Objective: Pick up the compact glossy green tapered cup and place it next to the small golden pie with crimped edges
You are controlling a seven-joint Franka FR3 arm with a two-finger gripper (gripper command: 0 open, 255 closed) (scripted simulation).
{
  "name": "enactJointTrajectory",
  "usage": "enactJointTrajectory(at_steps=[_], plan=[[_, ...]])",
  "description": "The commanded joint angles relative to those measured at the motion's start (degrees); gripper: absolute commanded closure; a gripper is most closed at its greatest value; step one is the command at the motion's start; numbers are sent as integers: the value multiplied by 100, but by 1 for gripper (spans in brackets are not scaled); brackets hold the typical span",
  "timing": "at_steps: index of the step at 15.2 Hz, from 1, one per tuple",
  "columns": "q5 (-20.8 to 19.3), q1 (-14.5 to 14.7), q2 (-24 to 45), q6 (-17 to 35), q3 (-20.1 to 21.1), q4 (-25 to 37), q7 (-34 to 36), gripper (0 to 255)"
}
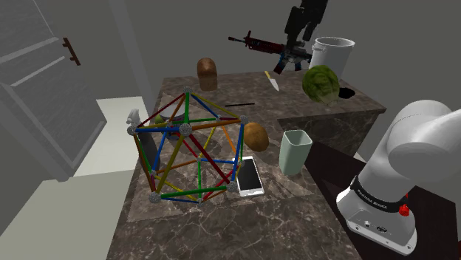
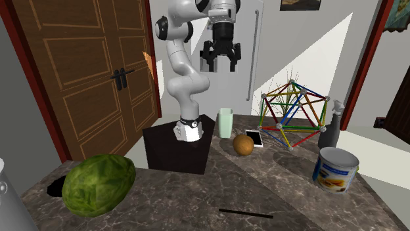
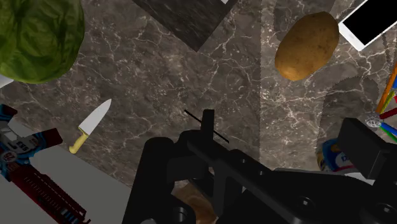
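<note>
pincer (image 2: 220, 62) is held high over the counter (image 1: 222, 229), jaws spread wide, nothing gripped. pale green cup (image 1: 295, 151) is seen upright beside the stand (image 2: 171, 152). it is judged light, stiff and slick, best clasped across its walls at mid-height.

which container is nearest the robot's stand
The pale green cup, right beside the stand; the can and white pot sit much farther off.
</note>
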Motion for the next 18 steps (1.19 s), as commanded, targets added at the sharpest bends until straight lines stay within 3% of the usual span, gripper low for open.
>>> enactJointTrajectory(at_steps=[1,10,18], plan=[[0,0,0,0,0,0,0,0],[548,245,-435,375,494,-1442,750,0],[1282,665,-578,796,1039,-2504,1453,0]])
